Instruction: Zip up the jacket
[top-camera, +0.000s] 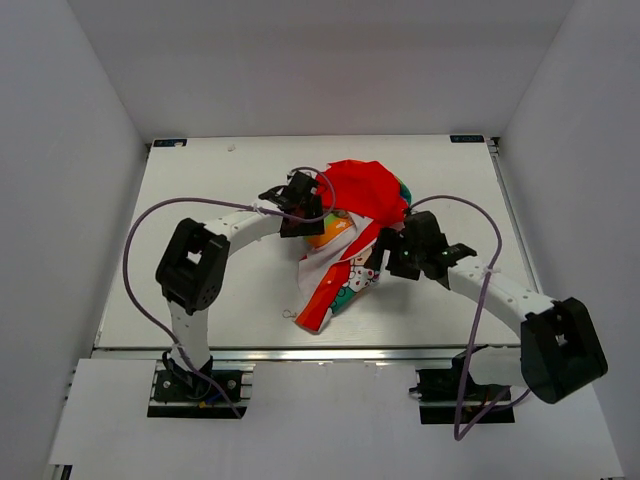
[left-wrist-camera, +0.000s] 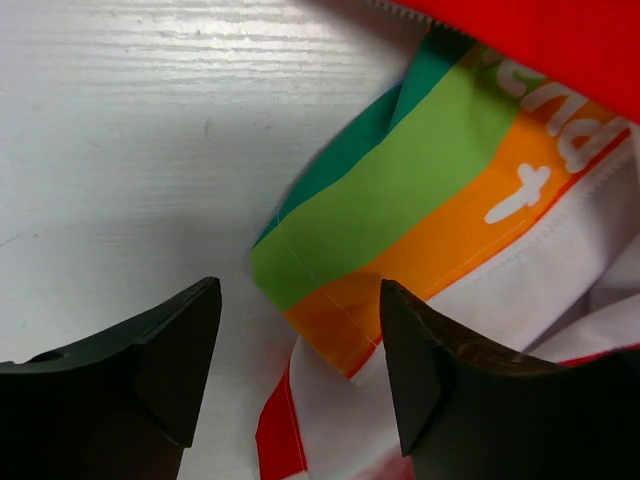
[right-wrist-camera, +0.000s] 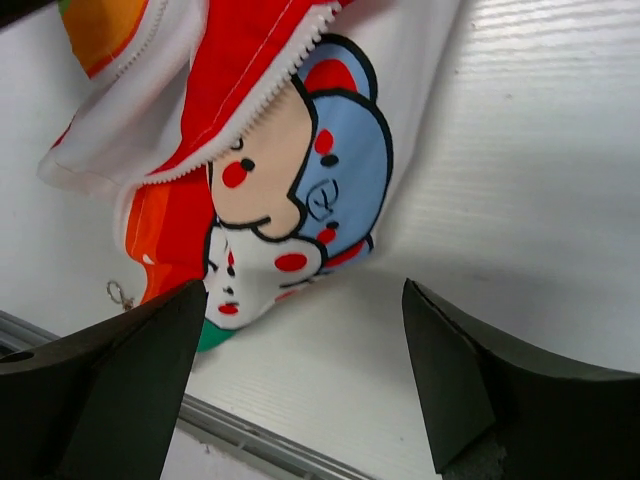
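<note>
The jacket lies crumpled in the middle of the white table, red hood at the far side, white cartoon-print half nearest. My left gripper hovers at its left edge, open and empty. In the left wrist view its fingers straddle a corner of the rainbow-striped half. My right gripper is at the jacket's right edge, open and empty. The right wrist view shows the cartoon print and a white zipper edge ahead of the fingers.
The table's front metal rail runs well in front of the right gripper. Purple cables loop beside both arms. White walls enclose the table on three sides.
</note>
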